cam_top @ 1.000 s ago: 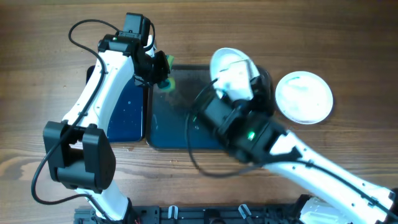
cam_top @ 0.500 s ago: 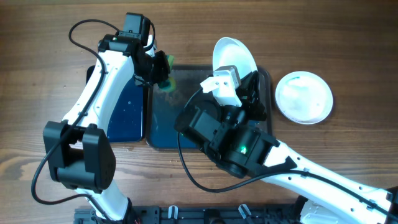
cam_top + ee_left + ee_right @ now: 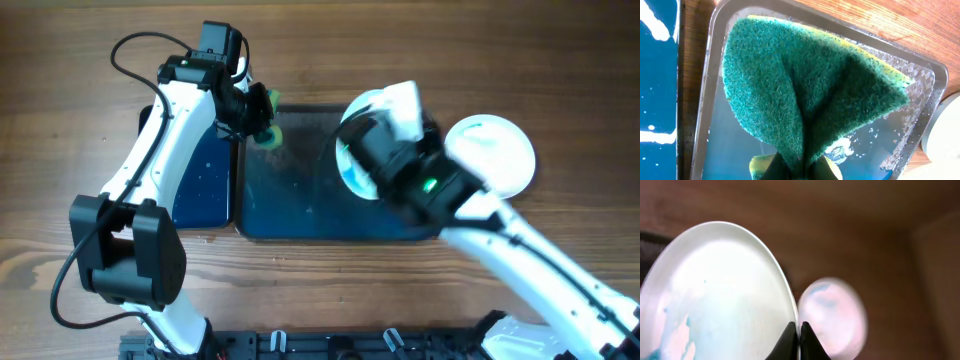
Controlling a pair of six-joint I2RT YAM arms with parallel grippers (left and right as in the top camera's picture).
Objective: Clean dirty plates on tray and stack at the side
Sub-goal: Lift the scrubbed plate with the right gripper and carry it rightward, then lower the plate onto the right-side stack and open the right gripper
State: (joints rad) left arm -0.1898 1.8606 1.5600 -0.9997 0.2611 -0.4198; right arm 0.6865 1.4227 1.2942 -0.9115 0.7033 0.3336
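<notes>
Left jaws pinching folded sponge (image 3: 805, 90), tips mostly hidden, right jaws nipping plate (image 3: 715, 295) rim, second plate (image 3: 832, 315) blurred

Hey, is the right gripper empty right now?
No, the right gripper is pinching the rim of a white plate smeared with blue.

Overhead cam straight down, L wrist close over tray (image 3: 727, 145), R wrist close on plate (image 3: 715, 295), both in overhead
</notes>
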